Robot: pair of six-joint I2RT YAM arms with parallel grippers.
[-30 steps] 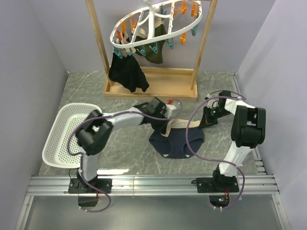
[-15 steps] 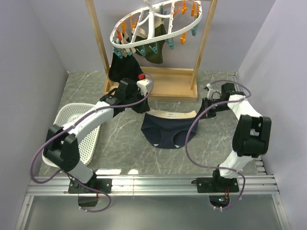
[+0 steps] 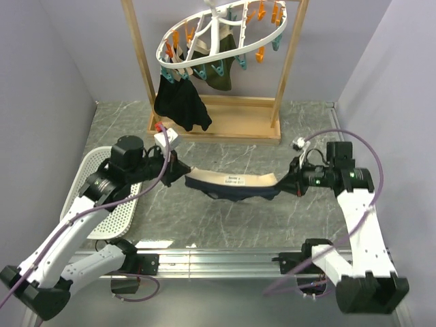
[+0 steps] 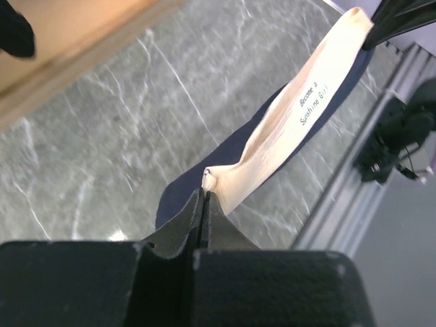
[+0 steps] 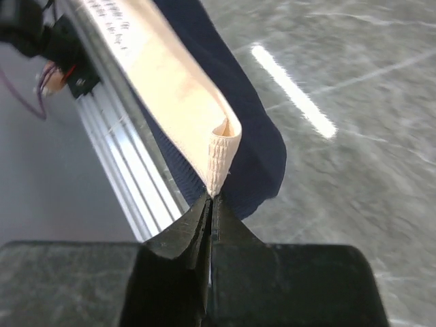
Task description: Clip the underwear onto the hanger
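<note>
I had the left gripper (image 3: 181, 171) & right gripper (image 3: 286, 181) each pinched fully closed on one waistband end of the underwear (image 3: 230, 182), stretched between them below & in front of the hanger (image 3: 204, 30), so imo best to raise both ends evenly, waistband taut & level.

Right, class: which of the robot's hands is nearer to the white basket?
Left. The left hand grips the underwear just right of the basket; the right hand holds the garment's other end, further right.
</note>
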